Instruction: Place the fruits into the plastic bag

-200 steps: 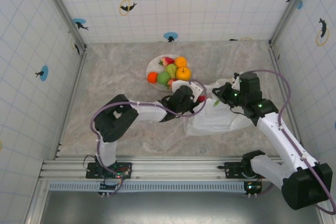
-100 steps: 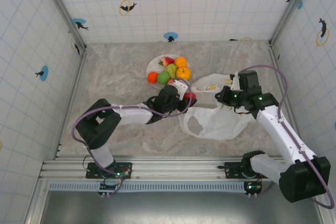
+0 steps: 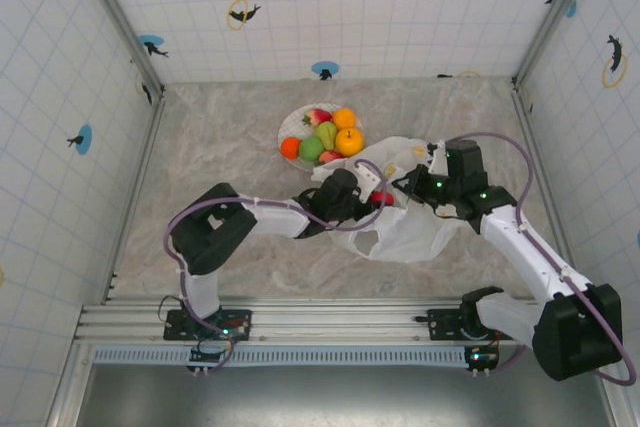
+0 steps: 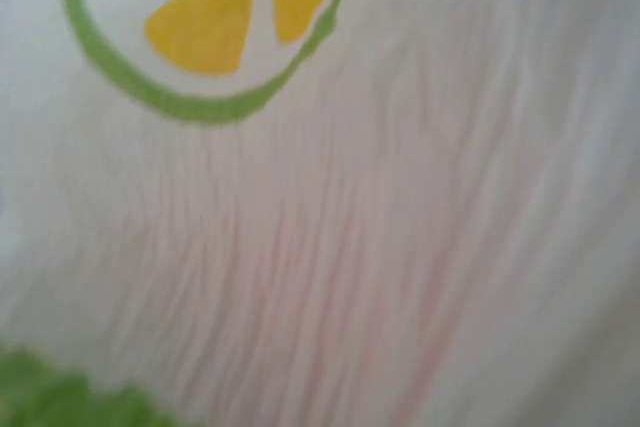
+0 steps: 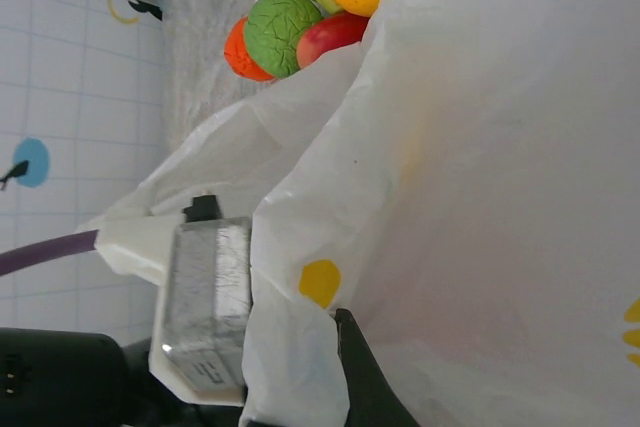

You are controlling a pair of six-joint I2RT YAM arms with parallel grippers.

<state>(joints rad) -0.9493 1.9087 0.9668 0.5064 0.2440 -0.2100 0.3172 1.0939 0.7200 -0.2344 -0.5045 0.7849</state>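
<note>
The plastic bag (image 3: pixel 415 227) lies crumpled right of centre, white with citrus prints. My right gripper (image 3: pixel 413 185) is shut on the bag's upper edge (image 5: pixel 300 277), the film pinched against its dark finger (image 5: pixel 362 377). My left gripper (image 3: pixel 374 193) reaches into the bag's mouth, holding a small red fruit (image 3: pixel 384 197). Bag film with a yellow and green citrus slice (image 4: pixel 210 17) covers the left wrist view. The other fruits sit on the white plate (image 3: pixel 292 125): oranges (image 3: pixel 349 139), a green apple (image 3: pixel 311 148), a pear (image 3: pixel 327 133), a strawberry (image 3: pixel 319 116). The right wrist view catches the green apple (image 5: pixel 281 32) and a red apple (image 5: pixel 331 34).
The left arm's pale wrist housing (image 5: pixel 200 312) and purple cable (image 5: pixel 50 250) sit close beside my right gripper. Tiled walls enclose the marble table (image 3: pixel 220 147) on three sides. The plate stands just behind the bag's mouth.
The left gripper swung back right with the red fruit, into the bag's mouth. The right gripper moved left and the bag bunched up around the left gripper.
</note>
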